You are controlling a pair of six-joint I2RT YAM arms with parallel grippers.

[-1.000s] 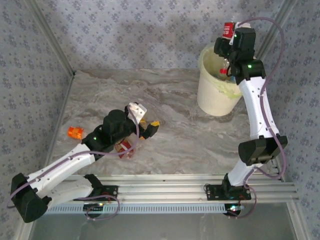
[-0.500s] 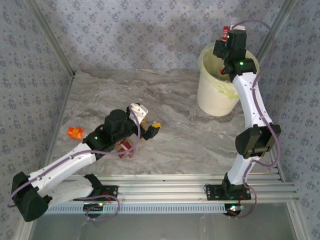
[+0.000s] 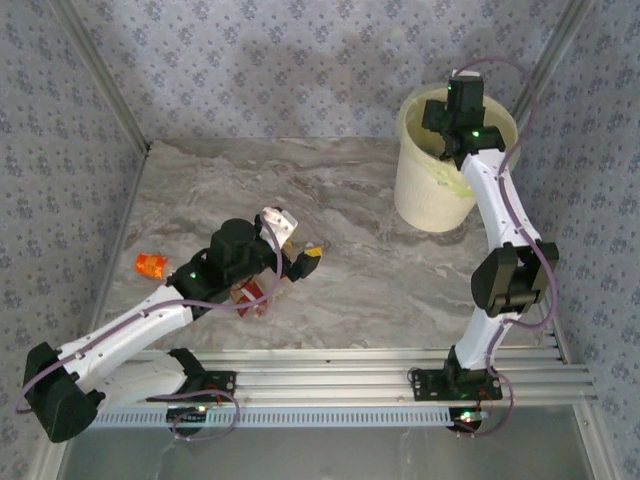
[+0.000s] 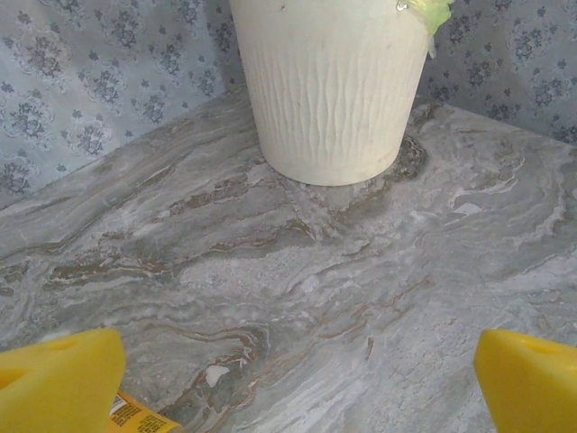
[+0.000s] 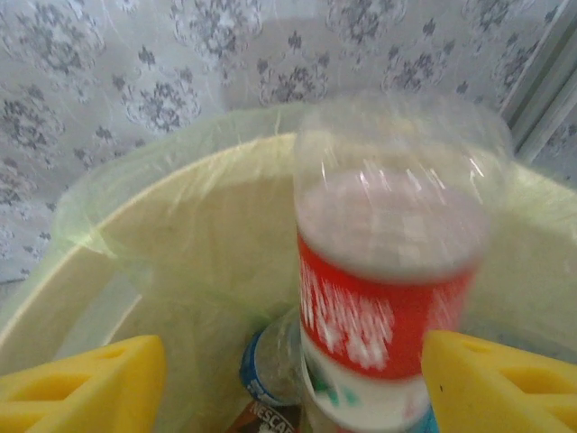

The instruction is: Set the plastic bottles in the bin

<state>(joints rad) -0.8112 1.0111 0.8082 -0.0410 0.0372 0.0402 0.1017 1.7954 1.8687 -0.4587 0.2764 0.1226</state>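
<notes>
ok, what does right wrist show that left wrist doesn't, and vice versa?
Right wrist: the bin's inside, a blurred clear red-label bottle between the open right gripper's fingers, and a blue-marked bottle lower down.
Left wrist: the bin's ribbed outer wall on the marble table, and an orange label edge beside the open left gripper.
Both: the bin, its yellow-green bag, patterned wallpaper.
</notes>
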